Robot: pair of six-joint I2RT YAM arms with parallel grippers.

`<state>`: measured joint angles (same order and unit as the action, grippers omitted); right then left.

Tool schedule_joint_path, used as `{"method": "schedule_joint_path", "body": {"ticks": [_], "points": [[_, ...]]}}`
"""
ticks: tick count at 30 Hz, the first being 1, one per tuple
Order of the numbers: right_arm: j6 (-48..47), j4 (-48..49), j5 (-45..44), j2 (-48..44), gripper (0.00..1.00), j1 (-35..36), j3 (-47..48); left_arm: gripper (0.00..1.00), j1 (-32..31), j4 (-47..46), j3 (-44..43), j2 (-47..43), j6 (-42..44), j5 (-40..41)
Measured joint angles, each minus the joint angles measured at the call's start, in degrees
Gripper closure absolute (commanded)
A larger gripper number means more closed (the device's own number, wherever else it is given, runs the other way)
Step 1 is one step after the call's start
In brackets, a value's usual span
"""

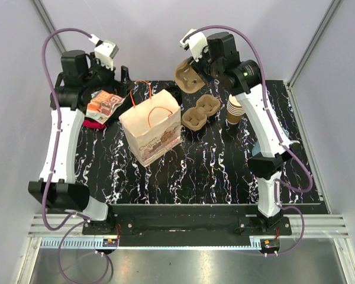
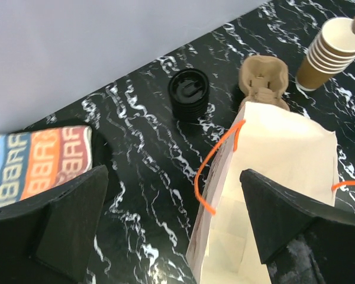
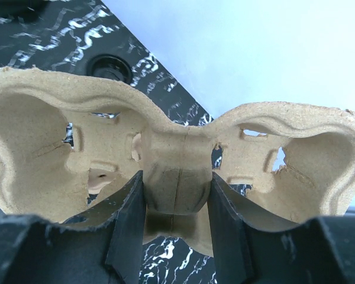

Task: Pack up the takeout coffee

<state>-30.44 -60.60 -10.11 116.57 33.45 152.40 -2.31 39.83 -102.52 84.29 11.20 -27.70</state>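
A stack of black cup lids stands upright on the worktop [image 1: 225,171] near its far edge, just beyond the paper bag [image 2: 266,177] and a little apart from the pulp cup carrier [image 2: 263,83] lying flat there. Its round black top lid is clear from the left wrist view; the stack below is more black lids. Nothing touches it. The right wrist view catches the same lid [image 3: 109,66] past the rim of a second carrier [image 3: 177,171]. That second carrier is off the worktop, tilted, above the far edge. The right gripper [image 3: 171,207] grasps it, both fingers [image 3: 127,236] pressed against the central rib between the two cup wells. The bag stands open-topped near the middle of the worktop, orange handles up. A stack of lidless paper cups [image 1: 234,109] sits toward the far right corner, just right of the flat carrier. Left gripper [image 2: 174,225] is released, jaws spread wide and holding nothing, above the bag's left side. A striped packet [image 1: 105,105] lies near the far left corner, on something red [image 1: 94,124].
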Motion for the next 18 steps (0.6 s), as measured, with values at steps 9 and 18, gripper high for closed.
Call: {"method": "schedule_joint_path", "body": {"ticks": [9, 18], "points": [[-0.09, 0.2, -1.44, -4.66, 0.52, 6.21, -1.99, 0.46, -1.81, -0.57, -2.8, 6.64, 2.45, -6.27], [-0.07, 0.33, -2.71, -5.53, 0.52, 10.25, -3.91, 1.0, -3.78, -0.74, -2.82, 6.51, 3.45, -7.85]]}}
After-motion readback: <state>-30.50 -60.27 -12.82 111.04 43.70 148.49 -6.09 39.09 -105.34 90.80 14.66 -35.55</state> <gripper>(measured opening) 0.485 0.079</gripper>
